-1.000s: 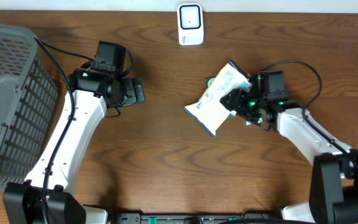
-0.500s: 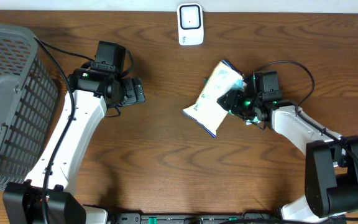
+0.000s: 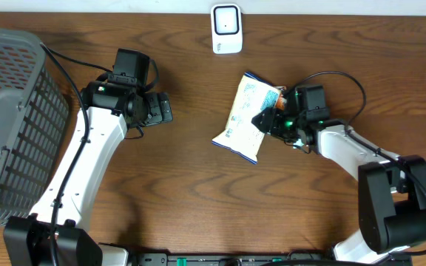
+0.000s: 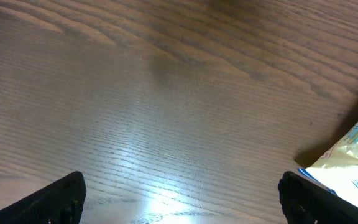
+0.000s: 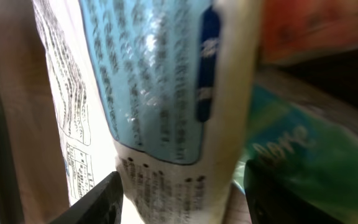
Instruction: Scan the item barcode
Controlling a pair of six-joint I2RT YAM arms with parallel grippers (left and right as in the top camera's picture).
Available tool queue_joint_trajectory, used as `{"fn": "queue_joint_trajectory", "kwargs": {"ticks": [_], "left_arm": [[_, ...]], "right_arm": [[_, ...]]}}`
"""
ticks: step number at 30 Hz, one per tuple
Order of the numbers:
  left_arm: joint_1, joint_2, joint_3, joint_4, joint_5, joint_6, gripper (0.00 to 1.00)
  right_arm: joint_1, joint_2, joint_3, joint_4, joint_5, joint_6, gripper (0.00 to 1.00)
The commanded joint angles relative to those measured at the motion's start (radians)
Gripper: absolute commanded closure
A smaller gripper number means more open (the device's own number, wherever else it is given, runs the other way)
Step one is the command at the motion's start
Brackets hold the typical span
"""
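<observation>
The item is a white and light-blue snack packet point(image 3: 244, 118) with dark-blue edges, right of the table's middle. My right gripper point(image 3: 266, 120) is part open at its right edge. In the right wrist view the packet point(image 5: 160, 93) fills the frame, and its printed edge sits between the two black fingers of the right gripper point(image 5: 179, 196). My left gripper point(image 3: 161, 108) hangs open over bare wood to the packet's left, apart from it. In the left wrist view the left gripper point(image 4: 182, 199) has nothing between its fingers, and a corner of the packet point(image 4: 353, 165) shows at the right edge.
A white scanner point(image 3: 226, 28) stands at the table's back edge, above and left of the packet. A grey wire basket point(image 3: 6, 111) takes up the far left side. Black cables trail from both arms.
The right gripper has moved left and slightly back with the packet. The packet has turned from a slanted lie to nearly lengthwise front to back. The left arm has not moved.
</observation>
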Motion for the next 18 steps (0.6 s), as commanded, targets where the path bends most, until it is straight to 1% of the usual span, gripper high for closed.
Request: {"fn": "queue_joint_trajectory", "kwargs": {"ticks": [1, 4, 8, 14, 18], "left_arm": [[0.005, 0.002, 0.005, -0.006, -0.013, 0.006, 0.03], [0.005, 0.002, 0.005, -0.006, -0.013, 0.006, 0.02], [0.005, 0.002, 0.005, -0.006, -0.013, 0.006, 0.02], [0.005, 0.002, 0.005, -0.006, -0.013, 0.006, 0.02], [0.005, 0.002, 0.005, -0.006, -0.013, 0.006, 0.02]], "right_arm": [[0.059, 0.044, -0.006, 0.016, 0.005, -0.018, 0.41], [0.086, 0.056, -0.006, 0.031, 0.01, -0.009, 0.41], [0.105, 0.058, -0.006, 0.042, 0.004, 0.031, 0.44], [0.1, 0.058, -0.006, 0.098, -0.026, 0.025, 0.43], [0.105, 0.065, -0.006, 0.083, 0.029, -0.011, 0.42]]}}
